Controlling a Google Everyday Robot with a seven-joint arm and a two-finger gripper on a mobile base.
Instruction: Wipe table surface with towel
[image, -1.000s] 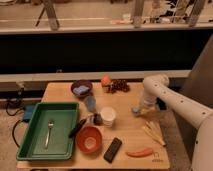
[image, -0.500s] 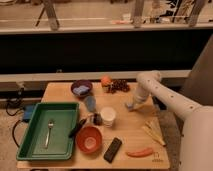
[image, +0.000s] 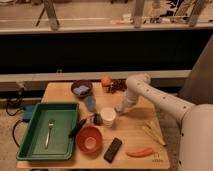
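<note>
Towel (image: 81, 90), seemingly the blue wad, is lying in the purple bowl (image: 74, 86), left of and beyond the gripper (image: 120, 110), which is hanging beside the white cup (image: 107, 116); its grip cannot be told.

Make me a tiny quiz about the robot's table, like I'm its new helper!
1. True or false: the fork lies inside the green tray.
2. Pick one. Which thing is the gripper nearest to? A) the white cup B) the fork C) the green tray
3. Fill the gap: the bowl at the back of the table, with something blue in it, is ____ in colour.

Key
1. True.
2. A. The gripper is low over the table, right beside the white cup.
3. Purple.
</note>
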